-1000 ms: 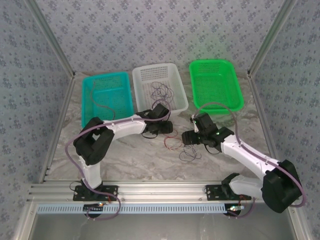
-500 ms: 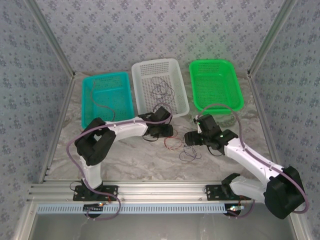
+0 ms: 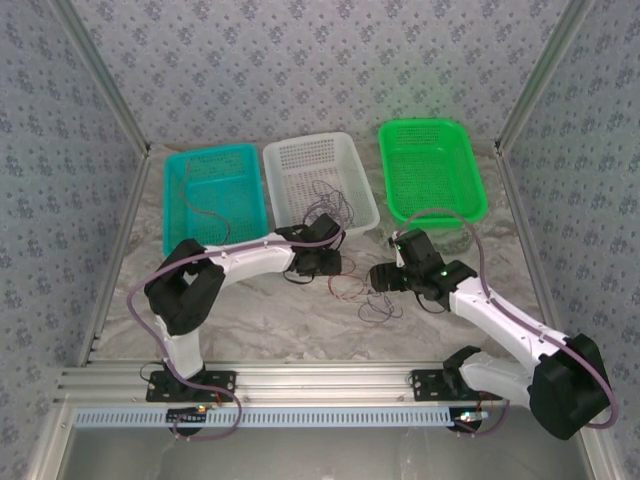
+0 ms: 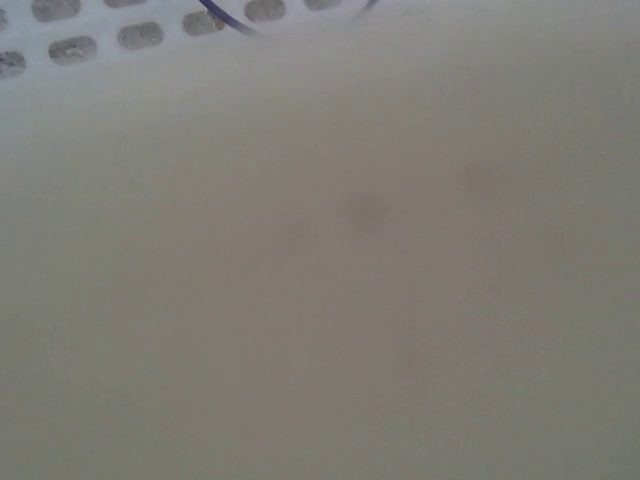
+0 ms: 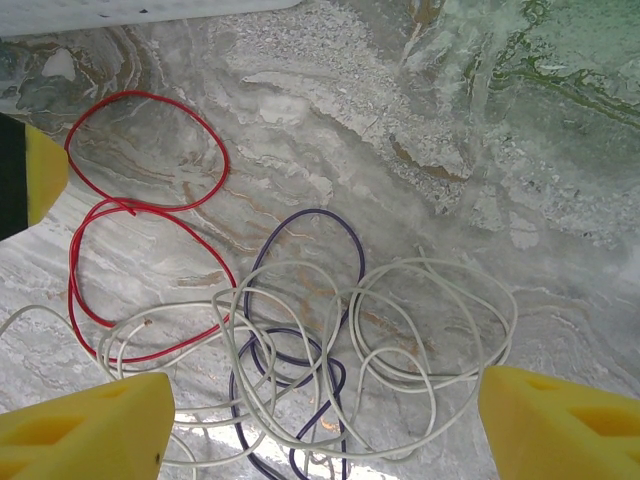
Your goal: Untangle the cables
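The red, purple and white cables (image 5: 262,340) lie tangled on the counter (image 5: 560,180), on the near side of the white basket (image 3: 300,160). The right fingers (image 5: 85,425) are spread wide above them. The left fingers (image 3: 322,262) sit at the basket's near edge. I cannot tell if they are spread.

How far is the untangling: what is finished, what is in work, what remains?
Done: a thin cable lies in the teal basket, dark cables in the white basket. In hand: the right gripper hangs open above the table, its fingers gripping nothing. Left: red cable, purple cable and white cables interlaced beneath it.
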Controlling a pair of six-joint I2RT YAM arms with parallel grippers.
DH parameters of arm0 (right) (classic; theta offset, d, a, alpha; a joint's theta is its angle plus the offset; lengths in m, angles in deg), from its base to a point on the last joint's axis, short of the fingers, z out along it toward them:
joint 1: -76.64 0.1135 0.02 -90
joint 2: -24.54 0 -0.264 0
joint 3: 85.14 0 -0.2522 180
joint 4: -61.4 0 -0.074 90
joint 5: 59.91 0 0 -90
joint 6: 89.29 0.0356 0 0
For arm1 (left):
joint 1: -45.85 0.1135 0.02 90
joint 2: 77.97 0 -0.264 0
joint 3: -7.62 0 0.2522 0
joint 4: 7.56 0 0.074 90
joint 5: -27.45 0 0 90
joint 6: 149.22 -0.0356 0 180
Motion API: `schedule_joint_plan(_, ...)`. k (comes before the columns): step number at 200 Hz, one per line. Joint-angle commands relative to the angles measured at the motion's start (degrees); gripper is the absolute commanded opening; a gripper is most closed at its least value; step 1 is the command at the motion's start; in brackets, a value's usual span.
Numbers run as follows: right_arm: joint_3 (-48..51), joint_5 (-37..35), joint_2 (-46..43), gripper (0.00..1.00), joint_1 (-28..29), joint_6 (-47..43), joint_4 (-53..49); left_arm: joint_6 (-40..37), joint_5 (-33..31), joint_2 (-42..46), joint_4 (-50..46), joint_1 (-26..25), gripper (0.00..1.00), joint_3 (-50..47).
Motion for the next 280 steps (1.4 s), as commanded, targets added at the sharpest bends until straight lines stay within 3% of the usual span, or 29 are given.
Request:
schedule_joint_plan(1,1.02,0.13,0.16,0.82,-0.51,0.1,0.6,-0.62,-1.54,1.59,-4.03,-0.34,0.58,0.41)
schedule_joint_plan(46,0.81,0.54,2.49,0.83,-1.51,0.26,3.45,-0.88,-9.62,5.5,-6.65,-3.15,0.64,0.96)
schedule_joint_plan(74,-2.9,4.63,7.29,0.78,-3.49,-1.04,6.29,1.06,-11.84,7.35,-6.89,-5.54,0.64,0.0)
schedule_joint_plan(97,-8.43,10.31,14.05,0.68,-4.6,-3.52,5.81,3.5,-10.19,8.19,-7.02,-6.19,0.63,-2.31)
schedule_joint_plan(132,-13.78,15.08,23.13,0.64,-3.63,-4.93,6.29,6.36,-8.45,10.22,-4.66,-6.57,0.6,-7.79)
schedule_joint_plan(250,-27.89,14.85,39.69,0.62,1.48,0.6,11.94,2.7,-6.68,8.44,-1.57,-7.29,0.6,-9.51)
schedule_joint_plan(280,-29.5,14.98,40.86,0.62,2.05,0.52,12.33,3.35,-2.01,6.52,1.96,-4.74,0.6,-10.38)
